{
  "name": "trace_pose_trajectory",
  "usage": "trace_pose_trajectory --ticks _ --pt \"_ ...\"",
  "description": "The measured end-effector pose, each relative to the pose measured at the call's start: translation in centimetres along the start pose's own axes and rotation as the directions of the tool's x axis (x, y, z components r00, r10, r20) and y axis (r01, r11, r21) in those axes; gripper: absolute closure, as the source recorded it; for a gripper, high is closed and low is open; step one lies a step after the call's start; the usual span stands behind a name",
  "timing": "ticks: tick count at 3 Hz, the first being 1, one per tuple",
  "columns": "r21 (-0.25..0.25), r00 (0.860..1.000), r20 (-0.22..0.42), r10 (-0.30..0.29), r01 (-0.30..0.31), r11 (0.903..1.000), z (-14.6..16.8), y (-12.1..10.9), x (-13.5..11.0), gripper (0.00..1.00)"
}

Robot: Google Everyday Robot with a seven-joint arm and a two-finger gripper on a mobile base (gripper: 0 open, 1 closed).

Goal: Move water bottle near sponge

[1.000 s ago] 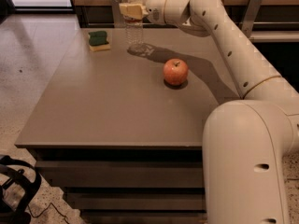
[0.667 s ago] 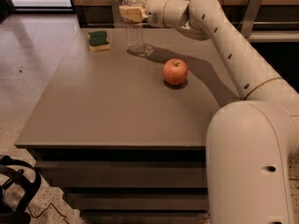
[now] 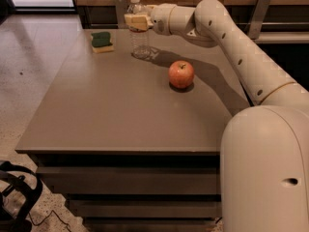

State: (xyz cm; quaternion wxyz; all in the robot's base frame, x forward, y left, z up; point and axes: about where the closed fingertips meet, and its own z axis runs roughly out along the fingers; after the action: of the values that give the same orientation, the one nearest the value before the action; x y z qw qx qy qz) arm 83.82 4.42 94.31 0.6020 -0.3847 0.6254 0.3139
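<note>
The water bottle (image 3: 140, 38) is clear with a white cap and stands upright at the far side of the table, a short way right of the sponge (image 3: 102, 41). The sponge has a dark green top on a yellow base and lies near the far left corner. My gripper (image 3: 137, 21) reaches in from the right and is shut on the bottle's upper part, hiding its label. The bottle's base is at or just above the tabletop; I cannot tell which.
A red apple (image 3: 181, 74) sits on the brown table (image 3: 116, 115), to the right of and nearer than the bottle, under my arm. A wooden wall with metal brackets runs behind the table's far edge. The floor lies to the left.
The gripper and the bottle have come down slightly. The apple and the sponge have not moved.
</note>
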Motion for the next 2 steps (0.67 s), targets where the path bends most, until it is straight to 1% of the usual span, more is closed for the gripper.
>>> trace_pose_trajectory --ticks 1,2 --pt "0.005 1.0 -0.006 0.015 -0.015 0.9999 -0.1 0.17 0.93 1.0" --pt "0.005 1.0 -0.006 0.015 -0.015 0.9999 -0.11 0.17 0.74 0.82"
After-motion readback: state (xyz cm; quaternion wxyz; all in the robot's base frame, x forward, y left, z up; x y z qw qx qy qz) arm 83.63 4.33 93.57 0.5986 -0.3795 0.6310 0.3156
